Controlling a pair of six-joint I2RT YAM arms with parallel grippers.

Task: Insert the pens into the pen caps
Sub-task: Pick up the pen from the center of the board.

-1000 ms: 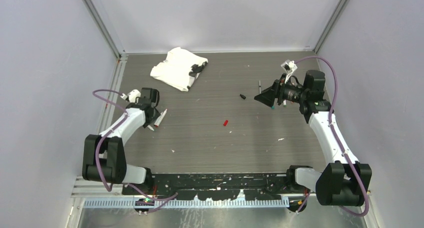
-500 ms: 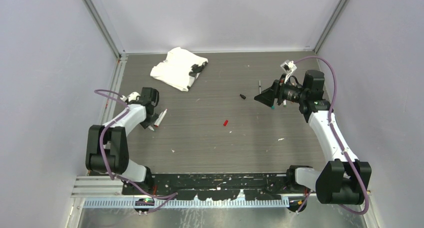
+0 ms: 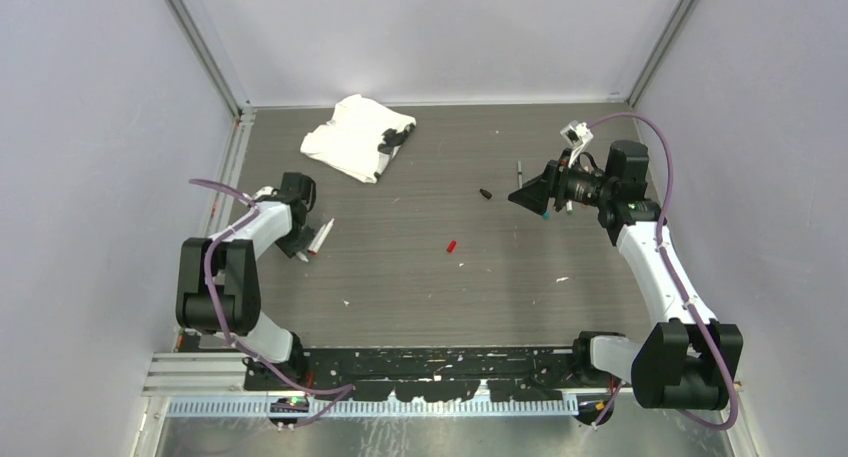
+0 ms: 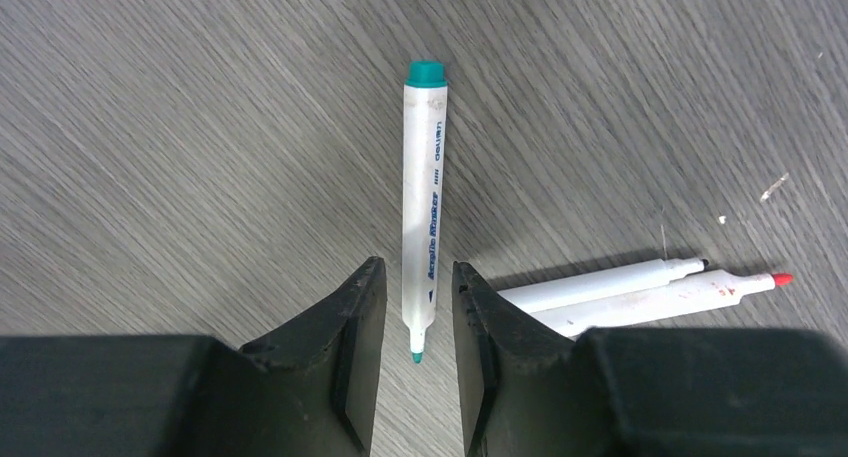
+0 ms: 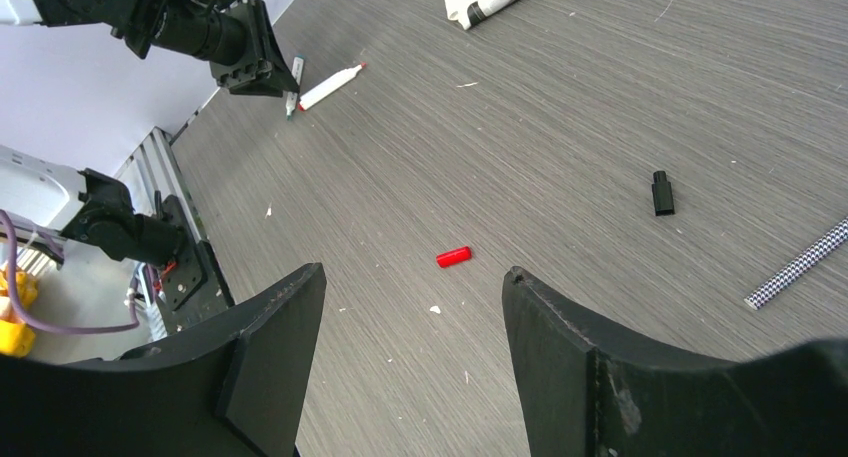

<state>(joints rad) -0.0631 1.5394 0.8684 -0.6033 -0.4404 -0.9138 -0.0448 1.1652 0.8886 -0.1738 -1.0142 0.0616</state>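
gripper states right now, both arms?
Left gripper: jaws narrowly open, straddling the tip end of the teal pen, not clamped on it.
Right gripper: jaws wide open, holding nothing.

The teal-tipped white pen [image 4: 422, 197] carries "Acrylic Marker" printed lengthwise along its barrel; smaller print is illegible.

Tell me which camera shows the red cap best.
Right wrist view: the red cap lies close and unobstructed, its shape clear. Top external shows only a tiny red speck; left wrist does not show it.
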